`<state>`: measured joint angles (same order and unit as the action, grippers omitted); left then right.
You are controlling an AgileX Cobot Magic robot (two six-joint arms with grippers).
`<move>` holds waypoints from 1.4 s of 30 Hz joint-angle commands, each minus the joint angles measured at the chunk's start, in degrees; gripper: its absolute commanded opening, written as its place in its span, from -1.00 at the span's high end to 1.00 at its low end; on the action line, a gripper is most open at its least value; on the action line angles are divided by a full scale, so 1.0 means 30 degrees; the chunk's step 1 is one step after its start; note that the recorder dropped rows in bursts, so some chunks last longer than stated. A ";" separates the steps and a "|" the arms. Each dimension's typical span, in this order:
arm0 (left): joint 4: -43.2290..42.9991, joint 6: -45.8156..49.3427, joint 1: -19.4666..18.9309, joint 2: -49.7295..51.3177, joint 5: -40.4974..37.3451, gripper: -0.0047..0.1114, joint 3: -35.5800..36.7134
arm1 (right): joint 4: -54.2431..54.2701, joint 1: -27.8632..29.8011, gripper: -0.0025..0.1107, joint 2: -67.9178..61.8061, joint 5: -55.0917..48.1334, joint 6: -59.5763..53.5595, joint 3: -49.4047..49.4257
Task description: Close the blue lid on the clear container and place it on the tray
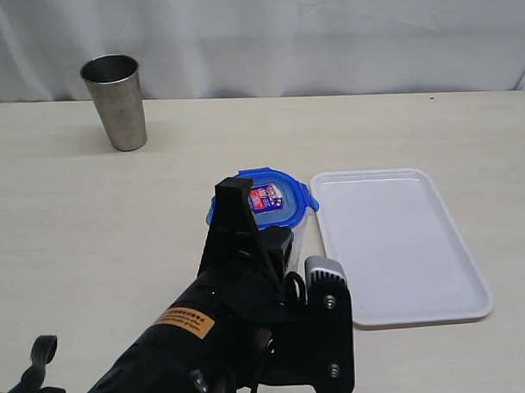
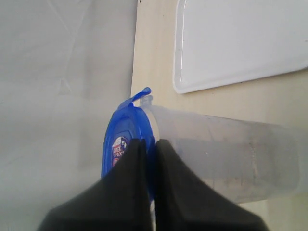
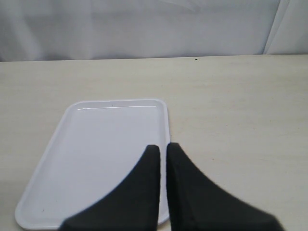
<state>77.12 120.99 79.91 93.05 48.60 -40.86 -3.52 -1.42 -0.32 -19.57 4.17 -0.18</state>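
Count: one table [image 1: 74, 237], one tray [image 1: 402, 243], one clear container [image 2: 231, 159], one steel tumbler [image 1: 114, 102], one blue lid [image 1: 276, 209], two grippers.

Table: pale wood-grain top. Its far edge meets a white cloth backdrop [image 1: 326, 30] beyond the tray. Bare tabletop shows past the tray's far short end, along its right long side, and widely to its left.

Tray: white, flat, low raised rim, rounded corners. All four edges sit clear of the table's visible limits.

Clear container: upright, just beside the tray's left long side. A narrow strip of table shows between them, so they do not touch.

Tumbler: upright, well apart from the tray, off its far left corner and near the backdrop.

Blue lid: seated on the container's mouth, sticker face up, with one flap sticking outward.

Left gripper [image 2: 150, 142]: at the lid's edge on the side away from the tray, jaws pressed almost together. One finger lies across the lid's face, the other along the container wall. Blue shows in the slit between them; whether a flap is pinched cannot be told.

Right gripper [image 3: 162, 147]: jaws pressed together, holding nothing, short of the tray's near end.
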 commanded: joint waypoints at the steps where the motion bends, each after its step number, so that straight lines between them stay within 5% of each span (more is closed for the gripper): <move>1: 0.0056 0.0601 0.0053 -0.0084 0.0057 0.92 0.0053 | 0.0025 -0.0021 0.87 0.0106 -0.0027 0.0052 0.0061; 42: -0.0008 0.0601 0.0704 -0.0084 0.1006 0.92 0.0010 | 0.0025 -0.0021 0.87 0.0106 -0.0027 0.0052 0.0061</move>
<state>76.08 120.99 81.92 93.05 50.67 -40.86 -3.52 -1.42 -0.32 -19.57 4.17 -0.18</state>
